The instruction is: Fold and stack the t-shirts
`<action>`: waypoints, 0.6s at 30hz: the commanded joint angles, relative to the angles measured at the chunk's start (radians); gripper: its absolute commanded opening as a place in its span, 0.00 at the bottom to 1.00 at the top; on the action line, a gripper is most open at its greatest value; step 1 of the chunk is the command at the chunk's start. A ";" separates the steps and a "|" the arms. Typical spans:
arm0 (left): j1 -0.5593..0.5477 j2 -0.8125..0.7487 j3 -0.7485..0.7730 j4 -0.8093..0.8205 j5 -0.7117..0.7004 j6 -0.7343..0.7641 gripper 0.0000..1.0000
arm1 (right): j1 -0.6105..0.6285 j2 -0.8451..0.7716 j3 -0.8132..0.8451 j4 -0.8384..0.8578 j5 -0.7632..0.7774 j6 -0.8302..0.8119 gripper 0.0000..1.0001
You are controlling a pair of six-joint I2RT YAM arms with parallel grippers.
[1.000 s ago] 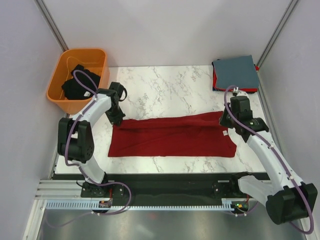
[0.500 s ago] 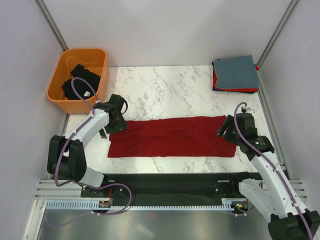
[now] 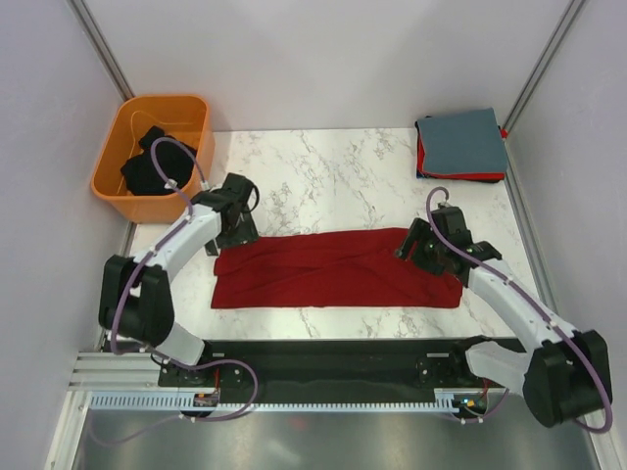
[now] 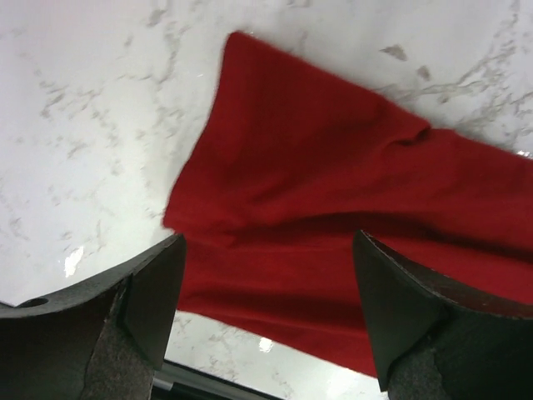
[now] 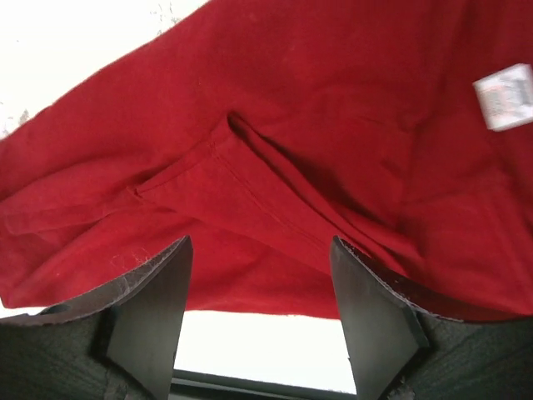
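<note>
Red t-shirt, right gripper moved inward

One t-shirt is laid across the table centre; the basket is placed upper left, the stack upper right.

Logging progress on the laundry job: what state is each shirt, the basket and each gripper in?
dark red shirt: folded into a long strip, lying flat.
black shirt: crumpled in the basket.
grey-blue shirt: folded, on top of the folded red shirt.
basket: upright.
left gripper: open over the dark red shirt.
right gripper: open over the dark red shirt.
</note>
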 commanded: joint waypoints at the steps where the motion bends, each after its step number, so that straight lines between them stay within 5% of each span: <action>1: -0.031 0.113 0.074 0.065 0.048 0.051 0.87 | 0.010 0.085 0.006 0.126 -0.041 0.032 0.75; 5: -0.083 0.242 0.116 0.069 0.079 0.076 0.85 | 0.010 0.193 -0.017 0.135 -0.013 0.061 0.75; 12: -0.139 0.242 0.009 0.097 0.103 0.031 0.84 | 0.010 0.224 -0.146 0.203 -0.005 0.129 0.74; 18: -0.168 0.231 -0.100 0.114 0.172 -0.021 0.83 | 0.010 0.469 0.047 0.229 0.001 0.070 0.75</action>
